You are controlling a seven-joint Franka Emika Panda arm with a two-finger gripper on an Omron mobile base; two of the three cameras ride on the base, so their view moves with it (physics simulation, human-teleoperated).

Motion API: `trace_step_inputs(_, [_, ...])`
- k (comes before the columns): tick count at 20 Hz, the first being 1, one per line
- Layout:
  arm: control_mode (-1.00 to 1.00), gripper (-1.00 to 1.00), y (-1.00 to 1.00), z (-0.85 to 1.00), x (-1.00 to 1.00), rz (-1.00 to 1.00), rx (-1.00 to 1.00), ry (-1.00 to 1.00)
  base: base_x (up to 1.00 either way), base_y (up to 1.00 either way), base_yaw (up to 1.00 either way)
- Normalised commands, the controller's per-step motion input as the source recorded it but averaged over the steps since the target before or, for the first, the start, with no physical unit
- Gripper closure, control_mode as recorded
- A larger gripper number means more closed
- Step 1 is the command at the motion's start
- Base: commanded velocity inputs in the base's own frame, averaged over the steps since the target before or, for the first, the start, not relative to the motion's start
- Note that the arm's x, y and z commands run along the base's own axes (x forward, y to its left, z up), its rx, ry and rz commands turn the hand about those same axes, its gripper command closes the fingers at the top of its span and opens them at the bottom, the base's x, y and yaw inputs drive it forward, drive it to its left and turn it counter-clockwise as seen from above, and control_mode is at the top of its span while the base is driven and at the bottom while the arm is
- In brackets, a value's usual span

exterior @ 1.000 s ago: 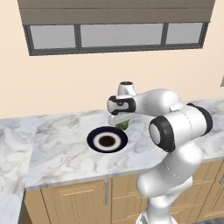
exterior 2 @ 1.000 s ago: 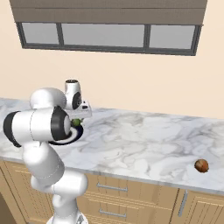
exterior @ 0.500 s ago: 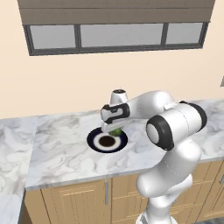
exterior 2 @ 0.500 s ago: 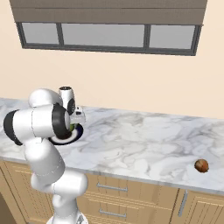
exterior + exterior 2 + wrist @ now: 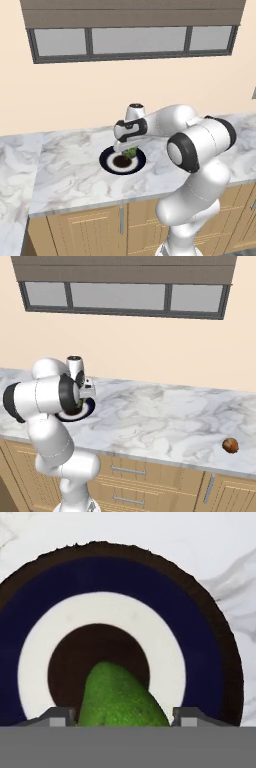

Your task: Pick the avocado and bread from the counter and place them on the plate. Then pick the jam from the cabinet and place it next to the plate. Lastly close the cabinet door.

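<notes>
The avocado (image 5: 120, 697), a green rounded lump, sits low over the dark brown centre of the navy plate (image 5: 200, 612). My gripper (image 5: 120, 717) straddles it, with a slim gap showing between the avocado and each fingertip. From the left base view, the gripper (image 5: 127, 149) hangs just above the plate (image 5: 107, 162), the avocado (image 5: 131, 152) under it. The bread (image 5: 230, 445), a small brown lump, lies far to the right on the marble counter (image 5: 160, 416). The jam, the cabinet and the cabinet door are out of view.
Light wood base cabinets with drawer handles (image 5: 122, 469) run under the counter. A long window (image 5: 135, 42) is on the wall behind. My own arm (image 5: 50, 398) hides much of the plate (image 5: 91, 406) in the right base view.
The gripper has carried the avocado left and down from beside the plate to over its centre. The jaws have loosened slightly around it.
</notes>
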Motion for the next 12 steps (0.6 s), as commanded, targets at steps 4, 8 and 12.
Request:
trace_step_inputs(4, [-1.00, -1.00, 0.01, 0.26, 0.00, 0.00, 0.00, 0.00, 0.00, 0.00, 0.00])
trace_step_inputs(8, [-1.00, -1.00, -0.02, 0.47, -0.09, 0.00, 0.00, 0.03, 0.00, 0.00, 0.00])
trace_step_inputs(12, [-1.00, -1.00, -0.36, 0.48, -0.49, -0.02, 0.00, 0.05, 0.00, 0.00, 0.00])
